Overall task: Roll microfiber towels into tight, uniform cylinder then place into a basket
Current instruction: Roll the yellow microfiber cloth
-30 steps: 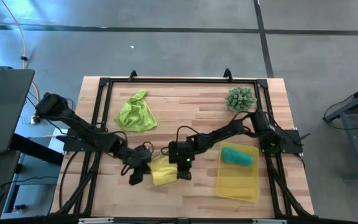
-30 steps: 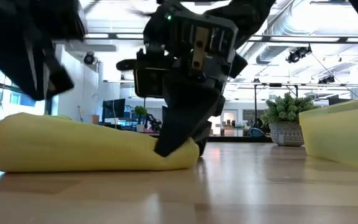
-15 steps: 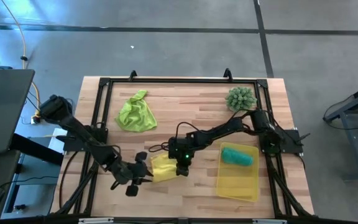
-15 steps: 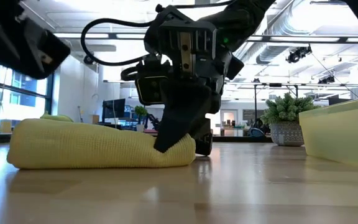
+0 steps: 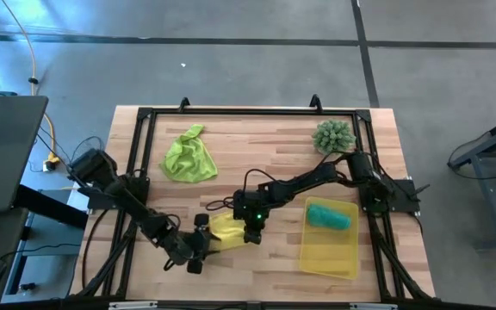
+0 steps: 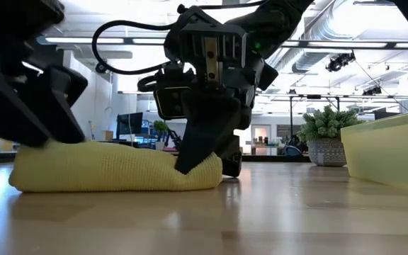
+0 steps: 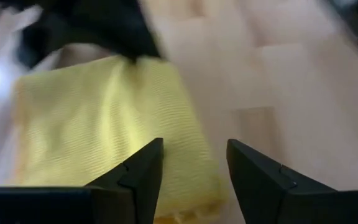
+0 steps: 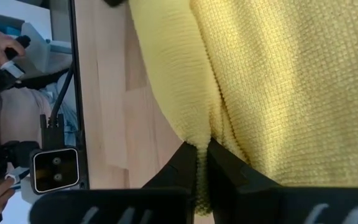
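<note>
Centrally, the yellow towel (image 5: 224, 229) lies folded just left of the basket (image 5: 329, 250) — right gripper (image 5: 252, 238) pinching its edge, left gripper (image 5: 198, 254) spread beside it; teal towel (image 5: 328, 216) inside the basket.

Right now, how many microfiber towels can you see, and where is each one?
3: the lime green towel crumpled at the table's far left, the yellow towel pinched by the right gripper, the teal towel rolled in the basket.
</note>
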Controlling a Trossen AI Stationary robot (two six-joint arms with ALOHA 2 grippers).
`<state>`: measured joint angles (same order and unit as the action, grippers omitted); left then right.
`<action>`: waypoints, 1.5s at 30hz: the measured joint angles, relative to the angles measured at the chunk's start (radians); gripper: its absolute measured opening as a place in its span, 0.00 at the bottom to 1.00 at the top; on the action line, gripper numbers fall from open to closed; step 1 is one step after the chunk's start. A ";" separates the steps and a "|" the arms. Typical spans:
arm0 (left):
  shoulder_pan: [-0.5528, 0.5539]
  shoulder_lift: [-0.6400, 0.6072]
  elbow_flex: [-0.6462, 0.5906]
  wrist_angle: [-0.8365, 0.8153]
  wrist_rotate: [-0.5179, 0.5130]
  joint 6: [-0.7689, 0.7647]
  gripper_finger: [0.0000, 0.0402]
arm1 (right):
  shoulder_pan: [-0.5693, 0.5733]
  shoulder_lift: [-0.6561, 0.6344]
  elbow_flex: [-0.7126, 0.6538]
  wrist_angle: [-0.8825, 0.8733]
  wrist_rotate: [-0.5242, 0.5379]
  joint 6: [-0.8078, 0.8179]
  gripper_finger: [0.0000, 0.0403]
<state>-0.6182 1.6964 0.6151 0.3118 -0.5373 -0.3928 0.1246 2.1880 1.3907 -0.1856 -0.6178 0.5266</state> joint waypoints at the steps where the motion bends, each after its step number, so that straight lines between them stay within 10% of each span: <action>1: -0.001 0.012 0.000 -0.001 -0.020 -0.004 0.42 | 0.000 0.000 0.000 0.000 0.000 0.000 0.02; 11: -0.018 0.126 0.027 0.019 0.044 -0.136 0.42 | 0.000 0.000 0.001 0.022 0.011 -0.042 0.04; 23: -0.020 0.141 0.031 0.009 0.043 -0.262 0.42 | 0.003 -0.167 0.002 -0.104 0.014 -0.353 0.34; 34: -0.020 0.142 0.030 0.011 0.046 -0.286 0.42 | 0.288 -0.192 0.002 -0.090 0.820 -0.750 0.34; 45: -0.016 0.142 0.029 0.012 0.050 -0.293 0.42 | 0.347 -0.145 0.001 -0.078 0.926 -0.714 0.44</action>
<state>-0.6338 1.8381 0.6441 0.3241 -0.4873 -0.6861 0.4713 2.0434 1.3918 -0.2631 0.3082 -0.1875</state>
